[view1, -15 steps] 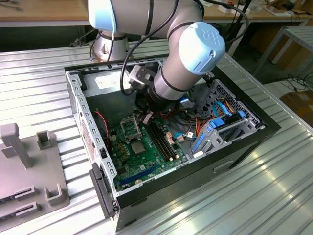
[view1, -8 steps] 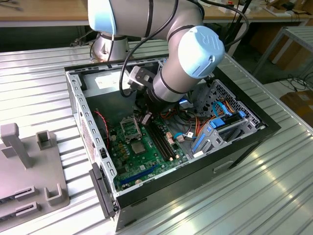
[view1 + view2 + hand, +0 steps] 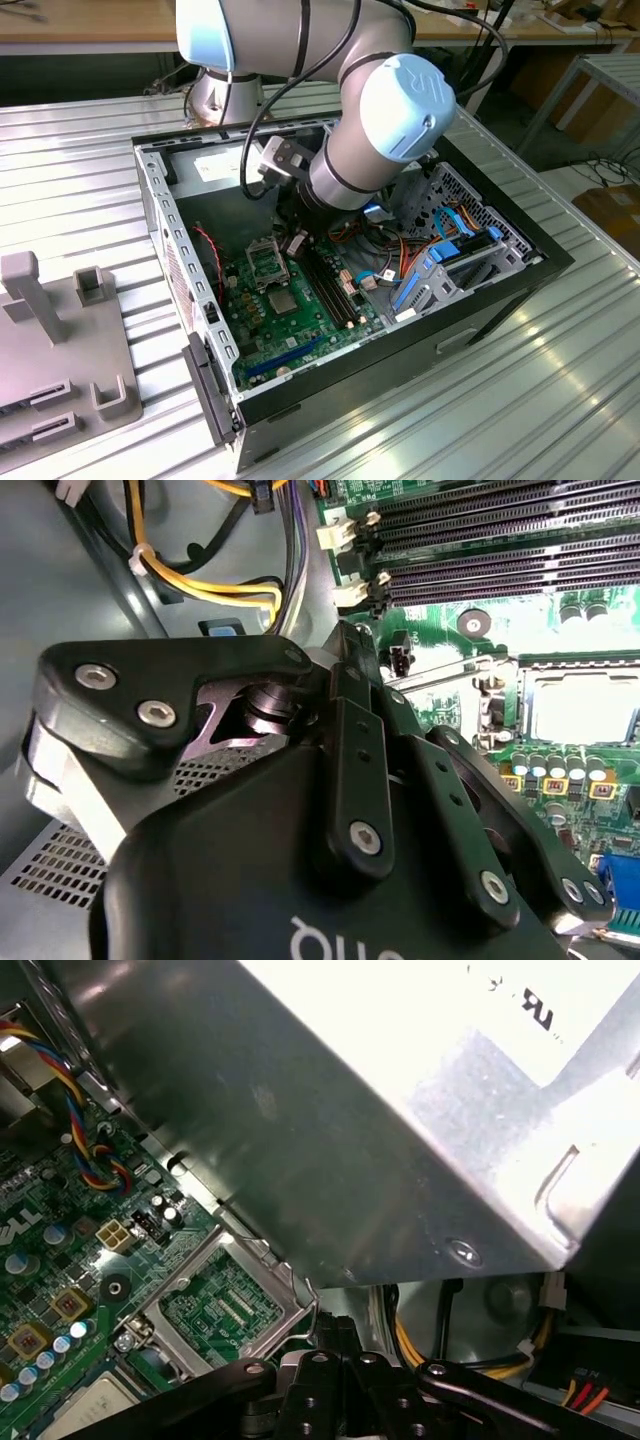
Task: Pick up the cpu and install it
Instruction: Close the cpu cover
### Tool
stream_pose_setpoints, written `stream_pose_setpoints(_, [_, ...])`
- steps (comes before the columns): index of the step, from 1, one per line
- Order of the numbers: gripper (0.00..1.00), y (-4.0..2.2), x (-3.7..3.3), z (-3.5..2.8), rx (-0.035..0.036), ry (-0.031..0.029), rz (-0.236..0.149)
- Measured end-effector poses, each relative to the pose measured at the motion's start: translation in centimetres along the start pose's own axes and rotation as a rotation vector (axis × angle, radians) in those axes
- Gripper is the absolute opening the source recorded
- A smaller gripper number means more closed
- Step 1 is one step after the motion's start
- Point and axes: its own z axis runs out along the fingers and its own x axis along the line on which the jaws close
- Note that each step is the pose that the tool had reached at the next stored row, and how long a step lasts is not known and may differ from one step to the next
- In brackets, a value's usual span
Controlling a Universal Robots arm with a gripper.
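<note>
Fingers pinched together, holding nothing. In exterior view, cpu sits in socket, 6 o'clock of fingers, apart.

The counter is ribbed metal with a bright, shiny finish. The computer case has black matt outer walls and bare grey metal inside. The motherboard is green and slightly glossy. The arm has smooth light blue shells, probably plastic, with a metal body. The gripper is matt black with small shiny screws. In the first wrist view, the power supply box is brushed grey metal that reflects light strongly.
</note>
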Motion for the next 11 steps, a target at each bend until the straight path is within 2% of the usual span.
stream_pose_setpoints(2, [0.11,0.07,-0.05,-0.25,0.0003,0.0002,0.0])
stream_pose_setpoints(4, [0.11,0.13,-0.09,-0.43,0.0032,0.0029,0.0])
stream_pose_setpoints(7, [0.11,0.16,-0.11,-0.49,0.0125,0.0123,0.001])
stream_pose_setpoints(11, [0.11,0.19,-0.28,-0.4,0.0134,0.0132,0.001])
